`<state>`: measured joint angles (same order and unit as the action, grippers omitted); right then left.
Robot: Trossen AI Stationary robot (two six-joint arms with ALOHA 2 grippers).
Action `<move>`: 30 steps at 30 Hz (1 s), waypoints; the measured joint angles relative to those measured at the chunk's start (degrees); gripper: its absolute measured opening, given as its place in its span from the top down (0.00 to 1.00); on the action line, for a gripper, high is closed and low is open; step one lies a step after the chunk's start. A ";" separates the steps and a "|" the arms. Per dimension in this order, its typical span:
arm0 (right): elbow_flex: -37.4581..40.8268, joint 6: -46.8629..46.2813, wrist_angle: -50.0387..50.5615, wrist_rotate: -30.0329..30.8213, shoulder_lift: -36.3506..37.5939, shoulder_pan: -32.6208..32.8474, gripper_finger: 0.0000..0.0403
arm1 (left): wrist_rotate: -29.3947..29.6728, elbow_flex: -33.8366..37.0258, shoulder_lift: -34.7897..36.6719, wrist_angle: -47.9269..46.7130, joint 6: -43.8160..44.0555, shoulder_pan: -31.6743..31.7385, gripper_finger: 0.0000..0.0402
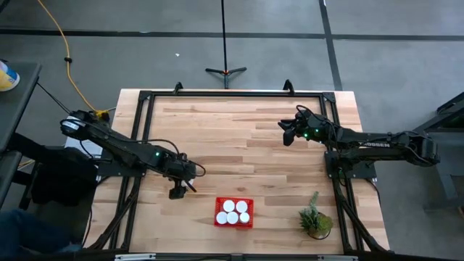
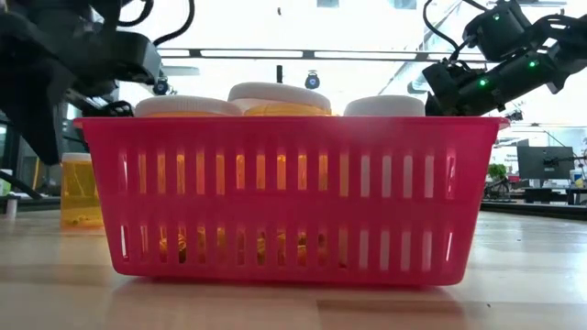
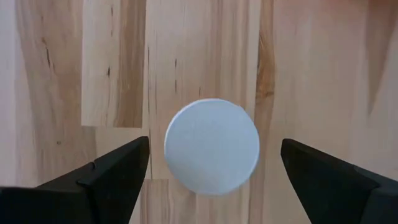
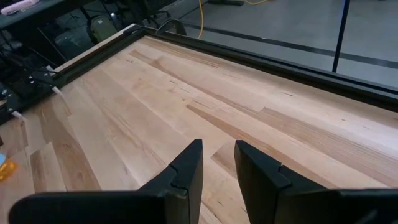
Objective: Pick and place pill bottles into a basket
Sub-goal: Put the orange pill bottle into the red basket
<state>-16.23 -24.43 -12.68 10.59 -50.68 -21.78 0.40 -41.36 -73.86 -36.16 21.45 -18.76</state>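
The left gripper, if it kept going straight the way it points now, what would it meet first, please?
Most likely the white cap of the pill bottle centred between the open left gripper, standing on the table.

— What else stood on the table (image 1: 239, 138)?
— A green potted plant (image 1: 315, 220) near its front right corner.
— Beyond it?
— A yellow cable (image 1: 67, 54) and a tripod stand (image 1: 225, 69) on the floor.

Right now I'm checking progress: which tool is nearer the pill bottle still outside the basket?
Left. The left tool hangs directly above the last pill bottle, fingers open on either side of its cap. The right tool waits far across the table.
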 joint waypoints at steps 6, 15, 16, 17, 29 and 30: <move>0.00 0.46 0.03 0.00 0.00 0.02 0.79 | 0.04 -0.02 -3.70 1.07 -0.55 0.00 0.01; 0.00 0.90 0.28 0.02 0.00 0.00 0.79 | 0.46 -0.04 -6.01 3.65 -4.62 0.00 0.02; 0.00 0.90 0.44 0.01 0.01 0.02 0.79 | 0.51 -0.04 -6.01 3.68 -4.70 0.00 0.02; 0.00 0.90 0.49 0.00 0.00 0.02 0.79 | 0.53 -0.04 -6.01 3.61 -4.70 0.00 0.02; 0.00 0.90 0.62 0.00 0.01 0.01 0.79 | 2.12 -0.04 -6.01 3.59 -4.72 0.02 0.02; 0.00 0.90 0.62 0.00 0.00 0.02 0.79 | 2.14 -0.04 -6.01 3.59 -4.72 0.00 0.02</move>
<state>-16.23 -23.53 -12.05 10.59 -50.68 -21.76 2.55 -41.41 -79.88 -32.58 16.73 -18.76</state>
